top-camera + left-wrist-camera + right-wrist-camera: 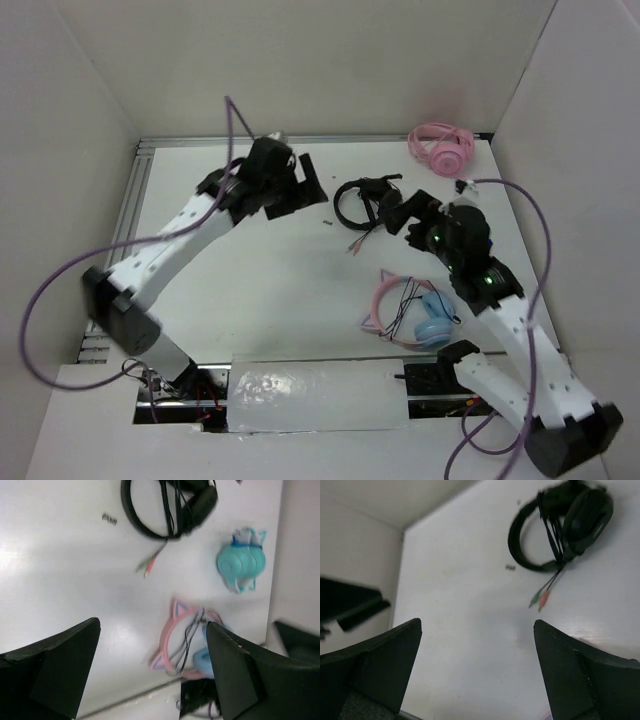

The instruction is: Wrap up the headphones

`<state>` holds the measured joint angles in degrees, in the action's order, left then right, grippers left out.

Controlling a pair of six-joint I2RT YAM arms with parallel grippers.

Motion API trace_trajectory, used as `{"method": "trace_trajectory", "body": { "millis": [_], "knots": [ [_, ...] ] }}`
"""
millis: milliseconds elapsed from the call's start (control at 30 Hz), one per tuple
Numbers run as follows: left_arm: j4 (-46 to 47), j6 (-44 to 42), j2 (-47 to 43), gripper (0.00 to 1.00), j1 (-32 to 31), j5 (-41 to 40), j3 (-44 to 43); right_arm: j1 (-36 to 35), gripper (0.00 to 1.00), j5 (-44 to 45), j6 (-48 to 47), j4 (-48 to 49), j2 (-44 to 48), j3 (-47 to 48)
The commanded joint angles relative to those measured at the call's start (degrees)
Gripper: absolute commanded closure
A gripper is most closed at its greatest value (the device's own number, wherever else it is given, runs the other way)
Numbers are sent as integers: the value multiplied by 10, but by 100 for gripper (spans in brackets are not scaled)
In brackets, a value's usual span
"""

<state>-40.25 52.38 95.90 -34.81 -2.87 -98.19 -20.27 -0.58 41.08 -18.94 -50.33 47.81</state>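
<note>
A: From above, where are the headphones [347,205]?
B: Flat on the table [260,290], far-centre. The headband arch is to the left and the earcups to the right, near the right gripper [400,212]. That one and the left gripper [303,185] are both spread and hold nothing.
A: Left wrist?
B: Jaws wide. The headphones [137,520] are black, with the cable wound across the band and the green and pink plugs [150,566] trailing out.
A: Right wrist?
B: Jaws wide too. The headphones [582,517] lie apart from them. Beside the headphones is a small dark mark [510,567], too small to read.

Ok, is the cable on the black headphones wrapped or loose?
Wrapped: several strands of the cable cross the headphones at the headband; only the short plug end trails free.
</note>
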Motion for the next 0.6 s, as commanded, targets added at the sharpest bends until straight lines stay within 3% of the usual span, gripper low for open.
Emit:
{"method": "trace_trajectory", "body": {
  "millis": [0,33,67,133,233,367,567],
  "knots": [
    [5,9,-185,1,-53,-77,116,-8,0,124,11,-69,118,-9],
    [5,32,-275,1,-75,-107,222,-13,0,146,2,-81,201,-17],
    [5,33,-319,1,-86,-107,223,-13,0,146,2,-83,202,-17],
    [1,52,-404,1,-100,-134,311,-14,0,157,6,-87,270,-37],
    [-72,110,-562,1,-108,-150,371,-14,0,153,-21,-76,335,-62],
    [-150,141,-639,1,-105,-163,397,-13,0,156,-31,-87,360,-61],
    [-144,117,-637,1,-97,-147,410,-14,0,153,-35,-95,355,-59]
  ]
}}
